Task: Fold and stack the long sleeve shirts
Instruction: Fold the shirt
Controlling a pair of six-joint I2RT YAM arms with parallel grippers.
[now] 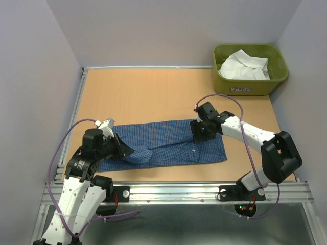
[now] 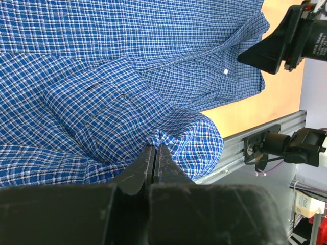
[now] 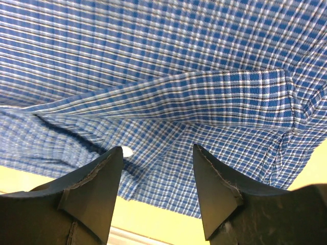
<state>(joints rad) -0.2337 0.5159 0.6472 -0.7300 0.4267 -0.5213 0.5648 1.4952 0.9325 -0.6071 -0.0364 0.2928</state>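
Note:
The blue checked shirt point(image 1: 168, 140) lies spread across the front of the table, partly folded. My left gripper point(image 1: 124, 149) is shut on a bunched fold of the blue shirt point(image 2: 127, 76) at its left end, near the table's front edge; the cloth puffs up round the fingertips point(image 2: 162, 153). My right gripper point(image 1: 196, 131) is open and empty, hovering over the shirt's right half point(image 3: 168, 76); its fingers point(image 3: 104, 168) straddle the hem by a white button point(image 3: 127, 151). The white shirt point(image 1: 244, 65) lies crumpled in the olive-green tub point(image 1: 276, 81) at the back right.
An aluminium rail point(image 1: 179, 191) runs along the table's front edge. White walls close in the left, back and right sides. My right arm's cable point(image 1: 225, 98) loops above the table.

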